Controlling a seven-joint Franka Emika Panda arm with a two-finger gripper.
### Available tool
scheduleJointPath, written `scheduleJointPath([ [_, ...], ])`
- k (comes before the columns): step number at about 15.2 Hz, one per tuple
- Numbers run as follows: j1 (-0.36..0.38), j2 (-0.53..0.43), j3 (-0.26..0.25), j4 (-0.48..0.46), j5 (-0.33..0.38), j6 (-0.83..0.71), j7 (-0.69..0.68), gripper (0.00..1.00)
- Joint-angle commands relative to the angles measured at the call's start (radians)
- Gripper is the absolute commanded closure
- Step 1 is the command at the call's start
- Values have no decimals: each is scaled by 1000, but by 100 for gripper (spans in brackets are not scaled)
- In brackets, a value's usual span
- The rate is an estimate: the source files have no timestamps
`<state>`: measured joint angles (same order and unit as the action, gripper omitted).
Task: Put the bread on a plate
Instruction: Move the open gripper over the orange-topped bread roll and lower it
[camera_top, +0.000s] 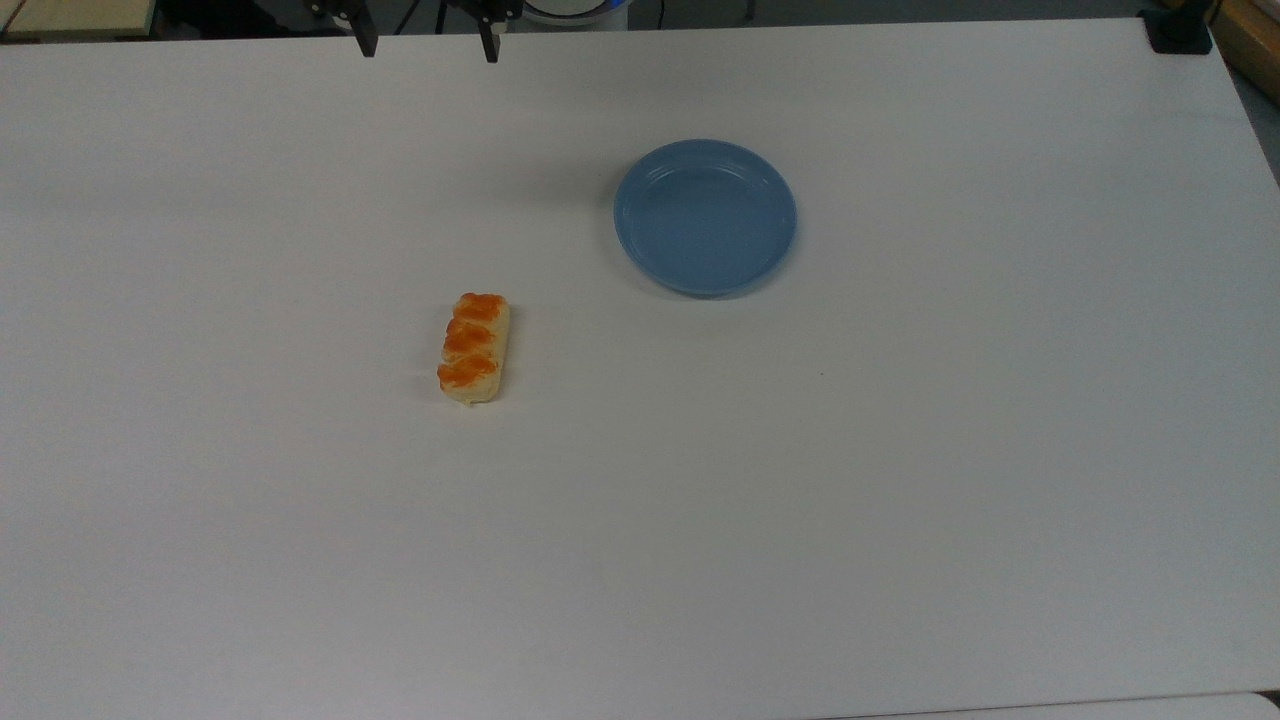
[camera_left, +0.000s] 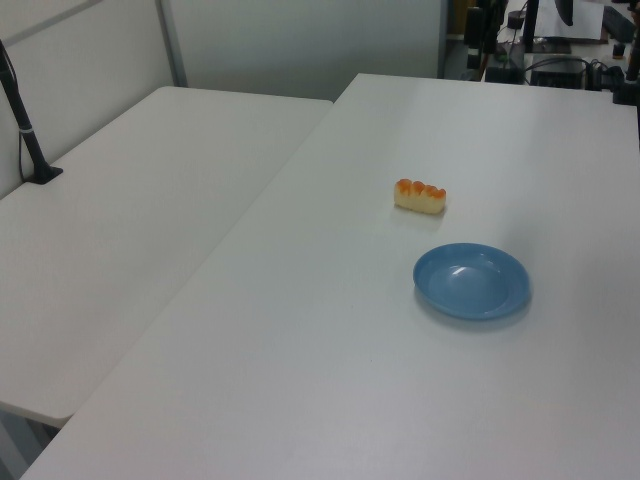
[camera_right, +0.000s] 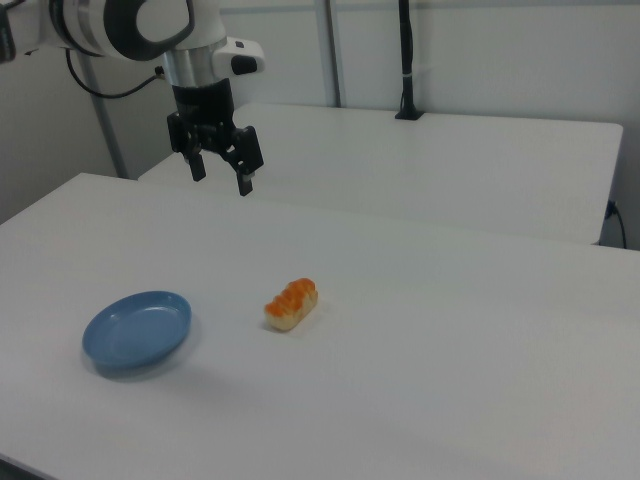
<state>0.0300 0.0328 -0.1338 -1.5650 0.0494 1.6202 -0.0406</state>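
My claw (camera_right: 220, 175) hung released, its two dark fingers (camera_top: 366, 43) spread wide apart with nothing between them. In the right view it was raised well above the white worktop (camera_right: 450, 330), up and toward the right view's left of the bread (camera_right: 291, 304). In the top view the two fingertips poked in at the upper edge, well apart from everything on the surface.

The bread (camera_top: 473, 347) lay flat on the worktop (camera_top: 900, 450), untouched, its three glossy orange-brown lumps facing up over a pale-yellow base. In the top view its long axis ran nearly up and down the frame, leaning slightly. The blue plate (camera_top: 705, 217) sat apart from it, toward the top view's upper right, with bare worktop between the two. Its raised rim caught a little light and its shallow bowl held nothing.

In the left view the bread (camera_left: 420, 195) sat farther back than the plate (camera_left: 471, 281), and a second white table (camera_left: 130, 230) butted against the worktop (camera_left: 330, 380) on the left view's left. A black post (camera_left: 24, 130) stood at that table's far edge.
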Motion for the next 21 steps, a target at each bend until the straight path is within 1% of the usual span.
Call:
scheduleJointPath([
  [1,1,36,-24,-1,55,88,-10,0],
  [3,-2,73,-33,-1,53,164,-15,0],
  [6,1,128,-36,-1,50,193,-24,0],
  [10,-1,214,-38,0,46,288,-24,0],
  [17,24,366,-29,-4,27,359,-19,0],
  [20,54,398,-24,-27,10,360,-13,0],
  [21,54,409,-24,-35,9,360,-13,0],
])
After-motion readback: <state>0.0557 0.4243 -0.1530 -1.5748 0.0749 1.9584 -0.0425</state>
